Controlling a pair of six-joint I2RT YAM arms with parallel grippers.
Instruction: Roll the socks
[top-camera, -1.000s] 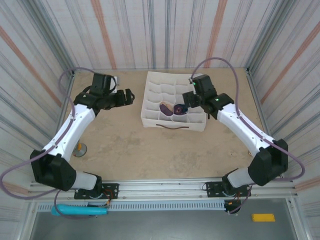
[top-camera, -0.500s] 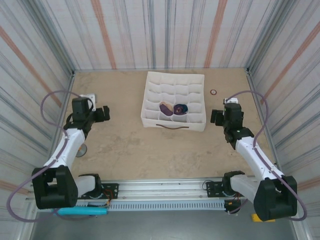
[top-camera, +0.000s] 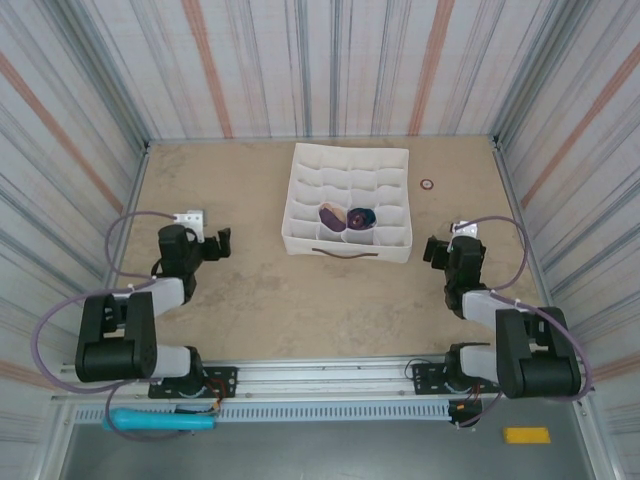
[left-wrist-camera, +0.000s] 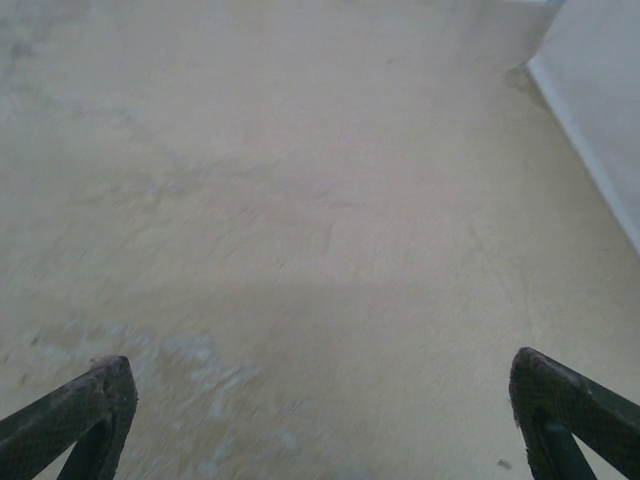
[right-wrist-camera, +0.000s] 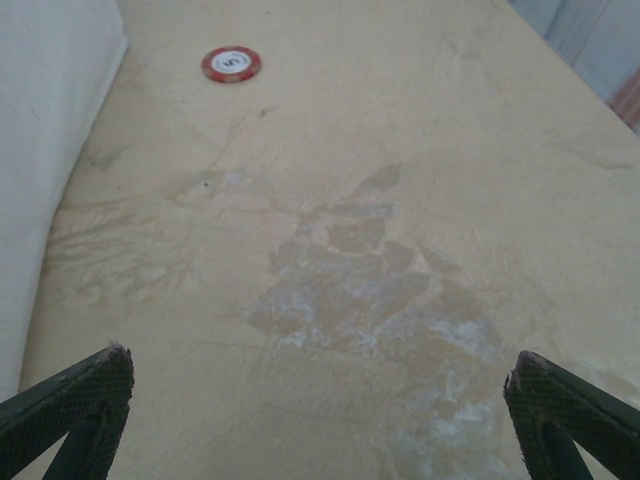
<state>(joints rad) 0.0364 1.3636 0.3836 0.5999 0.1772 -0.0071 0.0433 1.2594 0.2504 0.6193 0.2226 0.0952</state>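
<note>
**First:** Top external is showing the socks (top-camera: 345, 217) sitting bundled in two neighbouring cells of the white organizer's (top-camera: 345, 244) second row from the front.

**Second:** And the arms?

**First:** Both are lying folded low. The left gripper (top-camera: 222, 243) is resting well to the left of the organizer, and the right gripper (top-camera: 430, 250) is sitting near its right front corner.

**Second:** Fingers?

**First:** Both pairs are standing wide apart, gripping nothing, with bare tabletop (left-wrist-camera: 300, 200) showing between them. A red chip (right-wrist-camera: 231, 64) is lying near the organizer's right wall.
</note>
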